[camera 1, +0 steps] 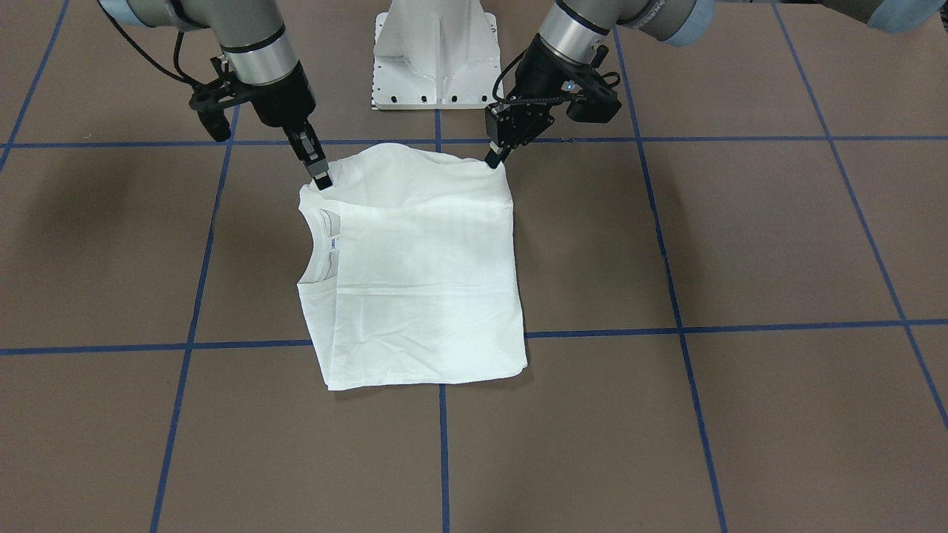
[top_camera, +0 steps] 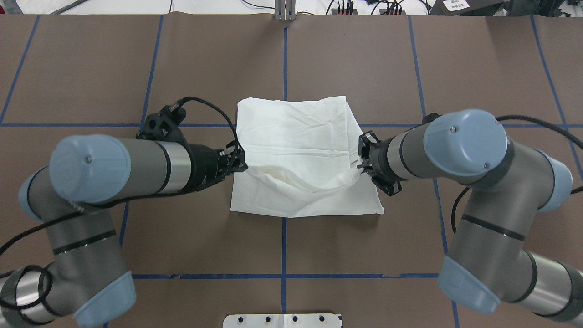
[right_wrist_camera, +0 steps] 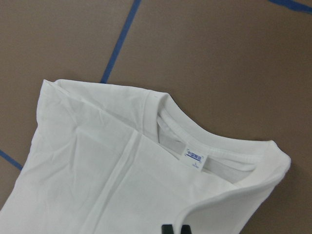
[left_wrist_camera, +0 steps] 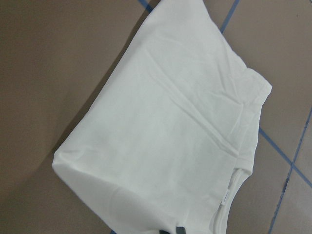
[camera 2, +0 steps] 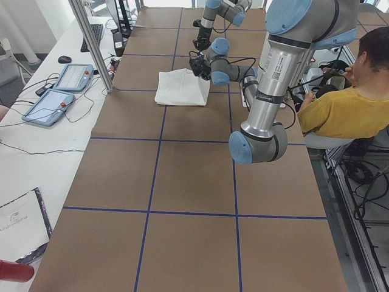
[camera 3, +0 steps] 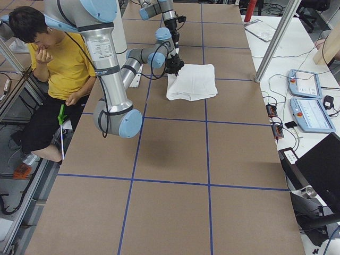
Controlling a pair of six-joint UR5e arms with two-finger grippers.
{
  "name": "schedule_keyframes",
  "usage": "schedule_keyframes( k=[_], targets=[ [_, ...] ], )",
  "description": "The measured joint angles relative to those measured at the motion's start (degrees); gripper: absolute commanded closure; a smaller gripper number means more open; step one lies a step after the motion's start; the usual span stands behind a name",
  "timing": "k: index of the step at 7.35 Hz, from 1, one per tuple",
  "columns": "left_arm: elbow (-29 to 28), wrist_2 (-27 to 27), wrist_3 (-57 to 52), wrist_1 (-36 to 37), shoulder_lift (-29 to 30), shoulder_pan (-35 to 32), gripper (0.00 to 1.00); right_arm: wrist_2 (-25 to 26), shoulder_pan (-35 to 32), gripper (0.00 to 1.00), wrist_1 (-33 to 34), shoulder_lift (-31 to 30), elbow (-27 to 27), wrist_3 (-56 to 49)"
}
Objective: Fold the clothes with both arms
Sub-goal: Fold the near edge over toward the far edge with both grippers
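Observation:
The white T-shirt (camera 1: 422,281) lies folded into a rough square at the table's middle, its ribbed collar (camera 1: 318,248) and neck label (right_wrist_camera: 195,157) on the robot's right side. Its edge nearest the robot is lifted off the table and sags between the two grippers. My left gripper (camera 1: 495,159) is shut on one corner of that raised edge, also seen in the overhead view (top_camera: 241,165). My right gripper (camera 1: 321,181) is shut on the other corner, beside the collar (top_camera: 360,163). Both wrist views show only the fingertips (left_wrist_camera: 170,230) (right_wrist_camera: 175,228) at the bottom border, pinching cloth.
The white pedestal base (camera 1: 435,55) stands just behind the shirt. Blue tape lines (camera 1: 443,444) grid the brown table. A seated person in yellow (camera 2: 346,109) is beside the robot. Tablets (camera 2: 67,76) and cables lie on the white side bench.

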State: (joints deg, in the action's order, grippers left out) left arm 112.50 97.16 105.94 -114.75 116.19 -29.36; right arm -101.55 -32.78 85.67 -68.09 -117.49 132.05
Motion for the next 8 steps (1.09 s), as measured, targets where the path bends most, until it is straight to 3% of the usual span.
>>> schedule_keyframes(
  k=[3,5,7,8],
  targets=[
    [-10.87,0.89,-9.40,-1.48,5.84,-7.25,1.00,-1.46,-5.67,1.00,-0.36,7.38,11.46,-4.98],
    [-18.78,0.86,-11.20,-7.04,7.98,-8.26,1.00,-2.28,-7.83,1.00,-0.52,13.14,20.43,-8.52],
    [-27.06,0.82,-12.67,-10.61,11.53,-9.48,1.00,-3.76,-9.74,1.00,-5.00,18.07,30.85,-11.28],
    [-30.62,0.78,-13.60,-12.14,13.07,-10.26,1.00,-4.79,-10.59,0.01,-8.17,19.64,35.54,-12.66]
  ],
)
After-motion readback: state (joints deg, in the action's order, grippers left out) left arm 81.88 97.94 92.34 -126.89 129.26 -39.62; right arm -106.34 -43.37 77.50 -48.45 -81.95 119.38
